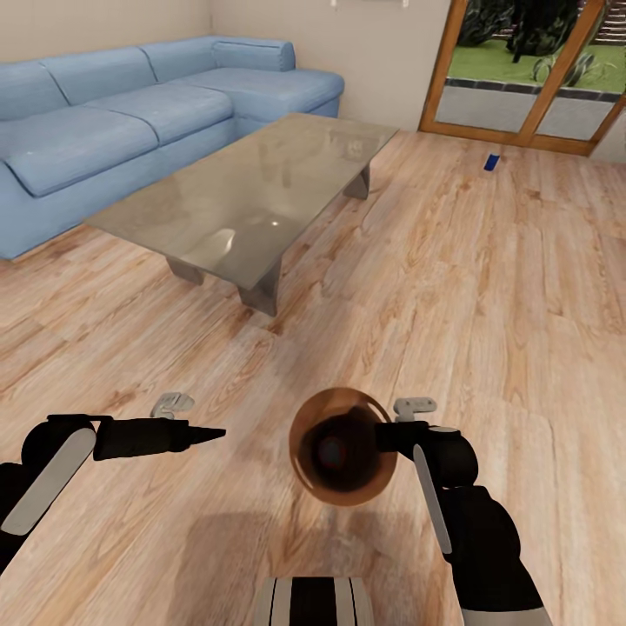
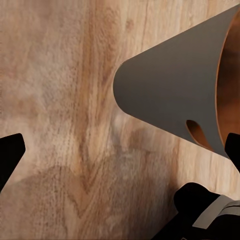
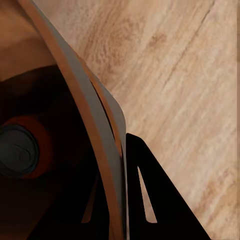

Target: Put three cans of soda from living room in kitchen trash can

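Nearest the head camera, the robot's striped grey trunk [image 1: 313,602] sits at the lower edge, with both black arms reaching forward over the pale wooden plank floor [image 1: 487,287]. On the robot's right, the right gripper [image 1: 389,435] pinches the rim of the round trash can, grey outside and copper-brown inside, one finger [image 3: 150,200] outside the thin wall and the other hidden inside it, so the fingers are narrow, closed on the wall. That trash can hangs above the floor, mouth facing up toward the head camera, casting a soft shadow on the planks below. Inside it, the right wrist view shows an orange soda can with a grey metal top [image 3: 20,150] lying at the dark bottom; any further cans in there cannot be made out.

Across from it, the left gripper [image 1: 204,432] points toward the trash can, apart from it and empty; in the left wrist view its fingertips [image 2: 10,152] stand wide apart, with the trash can's tapered wall and oval hand-hole [image 2: 197,132] ahead.

Farther off, a small dark blue can [image 1: 492,162] stands on the floor near the wooden-framed glass doors [image 1: 530,78]. Between the robot and the blue sofa [image 1: 130,113] stands a shiny low glass-topped table [image 1: 252,191], left of the open floor leading to the can.
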### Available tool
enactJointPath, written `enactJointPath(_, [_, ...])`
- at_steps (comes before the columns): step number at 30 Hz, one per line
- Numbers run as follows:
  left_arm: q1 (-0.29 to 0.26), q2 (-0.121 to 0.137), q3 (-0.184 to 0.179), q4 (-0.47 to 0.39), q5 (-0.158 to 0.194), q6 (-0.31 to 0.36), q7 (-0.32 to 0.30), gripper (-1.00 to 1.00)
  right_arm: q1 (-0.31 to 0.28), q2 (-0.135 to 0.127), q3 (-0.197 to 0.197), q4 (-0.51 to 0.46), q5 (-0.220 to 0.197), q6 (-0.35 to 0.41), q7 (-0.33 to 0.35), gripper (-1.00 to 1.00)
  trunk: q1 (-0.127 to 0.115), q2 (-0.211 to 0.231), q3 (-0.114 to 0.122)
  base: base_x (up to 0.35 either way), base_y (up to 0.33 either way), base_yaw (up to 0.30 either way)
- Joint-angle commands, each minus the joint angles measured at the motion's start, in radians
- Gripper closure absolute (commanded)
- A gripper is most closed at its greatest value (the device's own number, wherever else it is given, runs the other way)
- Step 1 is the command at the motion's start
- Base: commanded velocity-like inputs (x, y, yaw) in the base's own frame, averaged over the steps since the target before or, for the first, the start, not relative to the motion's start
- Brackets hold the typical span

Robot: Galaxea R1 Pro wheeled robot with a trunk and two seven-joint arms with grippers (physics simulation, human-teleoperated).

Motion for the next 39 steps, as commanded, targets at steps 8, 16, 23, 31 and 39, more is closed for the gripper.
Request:
enactJointPath(8, [0.000, 0.000, 0.000, 0.000, -0.001, 0.000, -0.001, -1.00, 0.000, -0.003, -0.001, 0.000, -0.024, 0.000, 0.003, 1.00, 0.000, 0.000, 0.008, 0.000, 0.000, 0.000])
enactJointPath(16, [0.000, 0.000, 0.000, 0.000, -0.001, 0.000, -0.001, -1.00, 0.000, -0.005, -0.002, 0.000, -0.024, 0.000, 0.003, 1.00, 0.000, 0.000, 0.009, 0.000, 0.000, 0.000])
enactJointPath(23, [0.000, 0.000, 0.000, 0.001, 0.000, 0.000, -0.001, -1.00, 0.000, -0.004, -0.006, 0.000, -0.024, 0.000, 0.010, 1.00, 0.000, 0.000, 0.009, 0.000, 0.000, 0.000])
enactJointPath(31, [0.000, 0.000, 0.000, 0.002, 0.000, 0.000, 0.000, -1.00, 0.000, -0.003, -0.007, 0.000, -0.024, 0.000, 0.009, 1.00, 0.000, 0.000, 0.017, 0.000, 0.000, 0.000])
enactJointPath(39, [0.000, 0.000, 0.000, 0.002, 0.000, 0.000, -0.001, -1.00, 0.000, -0.002, -0.008, 0.000, -0.024, 0.000, 0.009, 1.00, 0.000, 0.000, 0.029, 0.000, 0.000, 0.055])
